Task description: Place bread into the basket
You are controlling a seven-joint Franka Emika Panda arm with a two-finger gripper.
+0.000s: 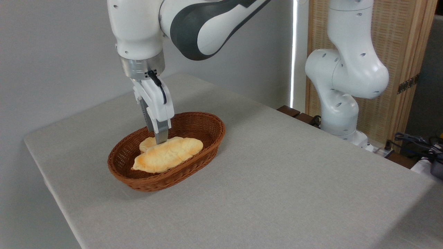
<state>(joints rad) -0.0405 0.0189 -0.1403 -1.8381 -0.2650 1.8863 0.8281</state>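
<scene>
From where I stand, the white two-finger gripper (160, 139) points straight down into the shallow oval basket of reddish-brown woven wicker (207, 119), its grey fingertips (161, 135) right at the far upper edge of the long plaited loaf of golden bread (168, 155). The fingers are seen edge-on, one behind the other, so I cannot tell how wide the jaws stand or whether they grip the loaf. The bread lies inside the basket, lengthwise along its near side, pale side mostly up, with a smaller roundish bun (146, 143) tucked behind its left half. The white and grey arm (193, 27) reaches in from the upper right, wrist vertical over the basket's back left part. The basket sits on the grey cloth-covered table (277, 180).
</scene>
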